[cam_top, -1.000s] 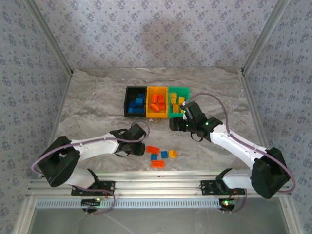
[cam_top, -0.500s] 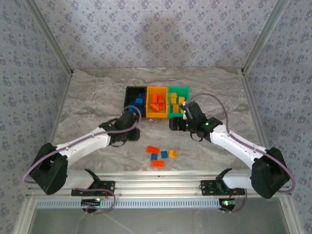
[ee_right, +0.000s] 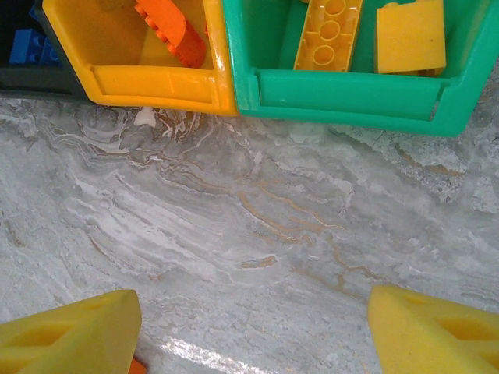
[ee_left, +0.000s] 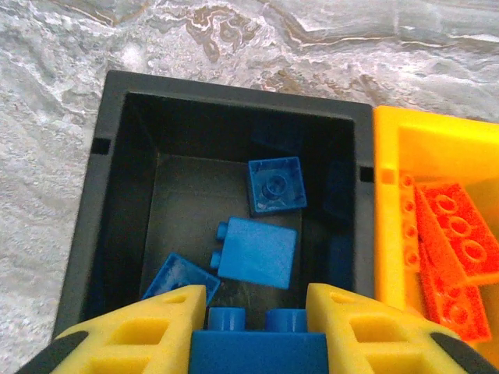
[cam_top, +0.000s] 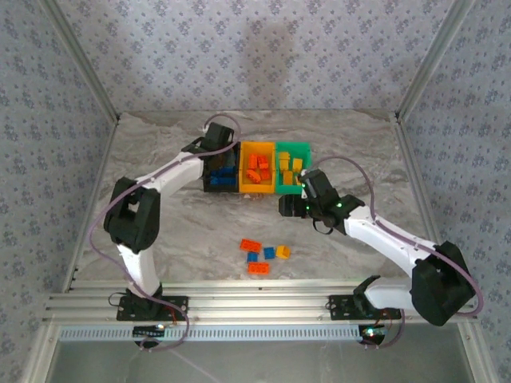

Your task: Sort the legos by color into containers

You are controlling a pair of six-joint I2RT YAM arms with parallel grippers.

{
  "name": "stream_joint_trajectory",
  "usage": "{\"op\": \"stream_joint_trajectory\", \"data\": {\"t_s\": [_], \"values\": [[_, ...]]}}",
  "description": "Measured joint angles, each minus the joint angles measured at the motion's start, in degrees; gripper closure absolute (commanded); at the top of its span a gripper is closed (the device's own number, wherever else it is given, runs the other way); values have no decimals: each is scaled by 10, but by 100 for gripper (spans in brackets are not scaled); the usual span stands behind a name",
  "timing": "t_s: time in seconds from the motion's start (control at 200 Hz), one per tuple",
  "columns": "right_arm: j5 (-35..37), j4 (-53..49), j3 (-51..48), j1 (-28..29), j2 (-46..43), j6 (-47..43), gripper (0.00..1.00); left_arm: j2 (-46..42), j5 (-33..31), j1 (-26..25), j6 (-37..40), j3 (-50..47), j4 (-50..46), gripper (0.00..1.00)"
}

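My left gripper (cam_top: 217, 148) hangs over the black bin (cam_top: 206, 185), shut on a blue lego (ee_left: 257, 347) whose two studs point forward between the yellow fingers. Below it, the black bin (ee_left: 234, 97) holds three blue legos, one square (ee_left: 275, 185), one on its side (ee_left: 257, 253) and one under my left finger (ee_left: 175, 276). The yellow-orange bin (cam_top: 257, 190) holds orange legos (ee_left: 456, 234). The green bin (cam_top: 292, 147) holds yellow legos (ee_right: 409, 35). My right gripper (cam_top: 286, 206) is open over bare table just in front of the bins.
Several loose legos lie at the front middle of the table: two orange (cam_top: 251, 246) (cam_top: 258, 268), two blue (cam_top: 252, 257) (cam_top: 269, 253) and one yellow (cam_top: 283, 252). Papered walls and metal rails enclose the marble table.
My left arm swung from beside the loose legos at the front up and back to above the black bin, carrying the blue lego. The right arm stayed put.
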Motion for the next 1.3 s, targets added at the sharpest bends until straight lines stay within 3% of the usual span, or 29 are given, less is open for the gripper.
{"op": "stream_joint_trajectory", "data": {"t_s": [0.105,0.28,0.43,0.63,0.775,1.019,1.299], "values": [[0,-3,-4,0,-11,0,20,15,-1,0,0,17,-12,35],[-6,-4,-15,0,-16,3,20,-4,9,-6,-2,31,-13,18],[-20,-8,-23,1,-14,5,20,-115,33,-35,-10,-33,12,1],[-36,-10,-24,34,29,15,20,-330,54,-125,-39,-196,61,1],[-39,-28,-28,84,60,16,20,-411,54,-184,-59,-301,61,0],[-12,-61,-33,134,83,33,22,-515,41,-196,-106,-442,16,1],[28,-91,-44,168,103,73,30,-555,24,-196,-126,-473,2,1]]}}
